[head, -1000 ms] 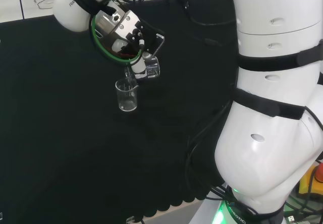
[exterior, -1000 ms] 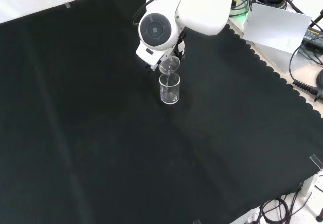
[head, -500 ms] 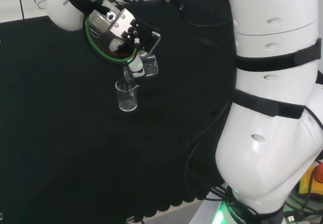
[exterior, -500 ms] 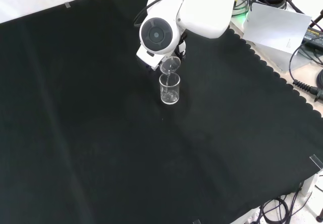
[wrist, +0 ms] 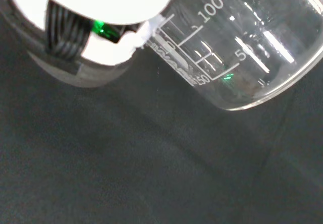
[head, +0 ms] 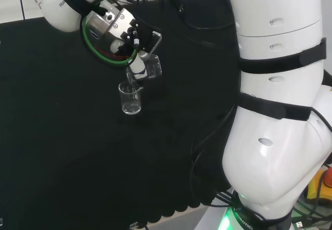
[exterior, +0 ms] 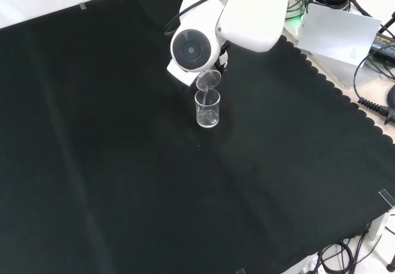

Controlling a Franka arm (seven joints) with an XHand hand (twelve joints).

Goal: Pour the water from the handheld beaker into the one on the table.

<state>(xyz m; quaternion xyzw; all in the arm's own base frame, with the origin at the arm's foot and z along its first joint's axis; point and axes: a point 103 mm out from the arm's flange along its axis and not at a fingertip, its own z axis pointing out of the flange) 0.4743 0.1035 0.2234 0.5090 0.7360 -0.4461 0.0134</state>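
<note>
My black and white hand (head: 139, 37) is shut on a clear glass beaker (head: 147, 67), which is tipped steeply with its lip over a second clear beaker (head: 130, 98) that stands upright on the black cloth. In the front view the held beaker (exterior: 208, 80) shows its round mouth just above the standing beaker (exterior: 207, 108), and a white arm link hides most of the hand. A little water lies in the bottom of the standing beaker. The wrist view shows the held beaker (wrist: 242, 47) close up, with printed marks on its wall, beside a white part of the hand (wrist: 106, 27).
The black cloth (exterior: 111, 175) spreads wide around the beakers. The arm's big white links (head: 280, 111) stand at the head view's right. Past the cloth's scalloped edge in the front view lie a white sheet (exterior: 342, 33) and cables (exterior: 376, 83).
The hand has turned and shifted a little to the left in the head view, and the held beaker has tipped further over the standing one. The standing beaker has stayed put.
</note>
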